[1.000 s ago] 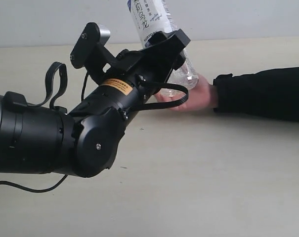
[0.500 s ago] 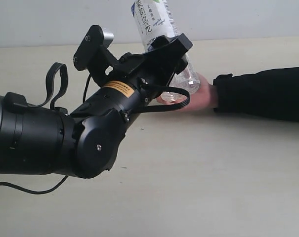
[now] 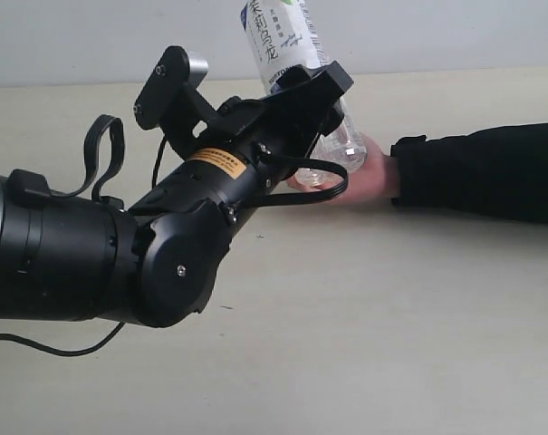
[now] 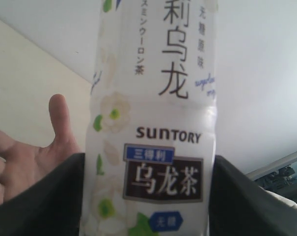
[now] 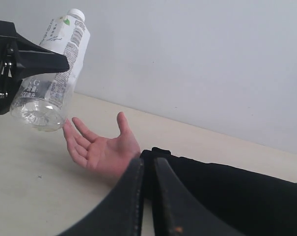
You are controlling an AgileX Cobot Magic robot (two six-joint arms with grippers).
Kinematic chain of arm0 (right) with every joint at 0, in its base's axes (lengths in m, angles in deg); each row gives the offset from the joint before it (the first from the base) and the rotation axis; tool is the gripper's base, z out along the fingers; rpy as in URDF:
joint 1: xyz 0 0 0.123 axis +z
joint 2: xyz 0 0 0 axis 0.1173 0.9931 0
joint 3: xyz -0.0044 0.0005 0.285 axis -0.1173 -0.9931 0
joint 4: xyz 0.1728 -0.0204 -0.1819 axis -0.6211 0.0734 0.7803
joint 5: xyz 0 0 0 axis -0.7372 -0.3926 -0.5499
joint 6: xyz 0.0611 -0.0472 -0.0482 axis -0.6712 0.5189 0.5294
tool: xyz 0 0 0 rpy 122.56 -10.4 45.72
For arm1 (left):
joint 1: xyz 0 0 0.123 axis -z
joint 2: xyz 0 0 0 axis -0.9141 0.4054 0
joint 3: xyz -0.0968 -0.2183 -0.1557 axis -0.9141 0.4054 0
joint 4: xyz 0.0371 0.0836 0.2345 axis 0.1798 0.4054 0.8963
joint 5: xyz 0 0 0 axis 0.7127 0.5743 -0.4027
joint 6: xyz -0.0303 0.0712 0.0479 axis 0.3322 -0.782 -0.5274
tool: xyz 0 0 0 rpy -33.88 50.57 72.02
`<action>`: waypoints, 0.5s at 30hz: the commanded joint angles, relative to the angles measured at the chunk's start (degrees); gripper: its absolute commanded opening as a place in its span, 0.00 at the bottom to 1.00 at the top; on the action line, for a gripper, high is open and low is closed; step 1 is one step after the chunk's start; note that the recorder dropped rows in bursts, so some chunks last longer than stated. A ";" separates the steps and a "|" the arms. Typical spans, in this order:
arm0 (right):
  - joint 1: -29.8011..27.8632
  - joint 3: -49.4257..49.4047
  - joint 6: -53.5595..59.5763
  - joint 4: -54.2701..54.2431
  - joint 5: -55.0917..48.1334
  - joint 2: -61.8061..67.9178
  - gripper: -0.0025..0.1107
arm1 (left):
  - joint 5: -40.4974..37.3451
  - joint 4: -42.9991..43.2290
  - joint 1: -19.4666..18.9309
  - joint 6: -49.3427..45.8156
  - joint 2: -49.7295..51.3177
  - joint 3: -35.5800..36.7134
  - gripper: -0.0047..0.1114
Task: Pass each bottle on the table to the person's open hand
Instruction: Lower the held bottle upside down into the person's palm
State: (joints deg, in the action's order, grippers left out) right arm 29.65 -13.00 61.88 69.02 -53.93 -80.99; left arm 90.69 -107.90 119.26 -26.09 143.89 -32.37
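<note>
My left gripper (image 3: 312, 89) is shut on a clear bottle (image 3: 283, 36) with a white and green label, gripping its lower half. The bottle (image 4: 158, 123) fills the left wrist view between the two dark fingers (image 4: 45, 196). It is tilted, its white cap up and its clear base just above the fingers of the person's open hand (image 3: 369, 172). That hand (image 5: 101, 150) lies palm up on the table (image 3: 391, 317), and the bottle (image 5: 52, 73) hangs over its fingertips without touching. My right gripper (image 5: 147, 167) is shut and empty, well away from the person's wrist. No other bottles show.
The person's forearm in a black sleeve (image 3: 482, 172) stretches across the table from the right. My bulky left arm (image 3: 120, 254) covers the left part of the exterior view. A pale wall (image 5: 212, 59) stands behind the table.
The left gripper and its bottle shifted slightly right and down toward the hand a second ago, then stayed still. The hand has not moved.
</note>
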 commanded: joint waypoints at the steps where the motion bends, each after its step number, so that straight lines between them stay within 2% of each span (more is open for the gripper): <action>1: -0.23 0.39 0.00 0.09 0.45 -0.32 0.09 | 2.50 1.75 0.22 6.64 -0.42 0.04 0.04; 3: -0.23 0.39 0.00 0.09 0.45 -0.32 0.09 | 2.89 5.20 0.22 10.83 -0.42 0.04 0.04; 5: -0.23 0.39 0.00 0.09 0.45 -0.32 0.09 | 3.49 7.42 0.22 10.95 -0.42 0.04 0.04; 8: -0.23 0.39 0.00 0.09 0.35 -0.32 0.09 | 3.18 7.42 0.22 13.23 -0.42 0.04 0.04; 12: -0.23 0.39 0.00 0.09 0.24 -0.32 0.09 | -1.48 2.03 0.22 15.09 -0.27 -1.11 0.04; 15: -0.23 0.39 0.00 0.09 0.24 -0.32 0.09 | -0.66 1.92 0.22 15.09 0.01 -2.10 0.04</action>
State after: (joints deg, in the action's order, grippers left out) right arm 29.65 -13.00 61.88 69.02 -53.93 -80.99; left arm 89.52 -105.12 119.37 -11.53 143.89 -33.09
